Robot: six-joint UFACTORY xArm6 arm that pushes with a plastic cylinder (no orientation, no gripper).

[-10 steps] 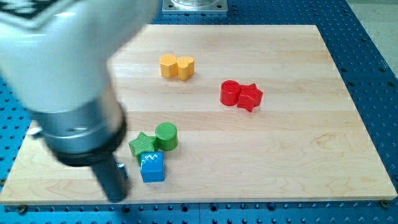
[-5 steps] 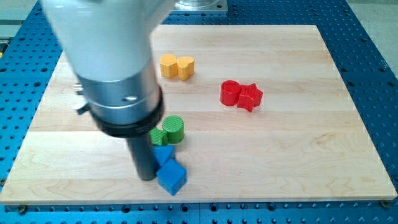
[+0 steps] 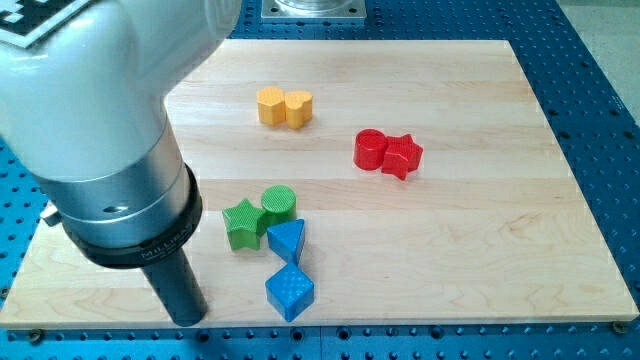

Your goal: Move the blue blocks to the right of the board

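Tip (image 3: pixel 187 318) near wooden counter (image 3: pixel 480 260) bottom edge, left of blue cube (image 3: pixel 289 292). Blue triangular prism (image 3: pixel 287 241) just above cube. Dark rod fitted; open counter rightward.

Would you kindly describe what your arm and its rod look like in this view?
My arm is a bulky, glossy white-grey cylinder ending in a silver metal collar above a black ring with faint lettering. A black-and-white tag pattern shows at its top corner. From it extends a straight dark rod ending at my tip.

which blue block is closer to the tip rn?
The blue cube, low on the board, just right of my tip. The blue triangular block sits above it, by the green blocks.
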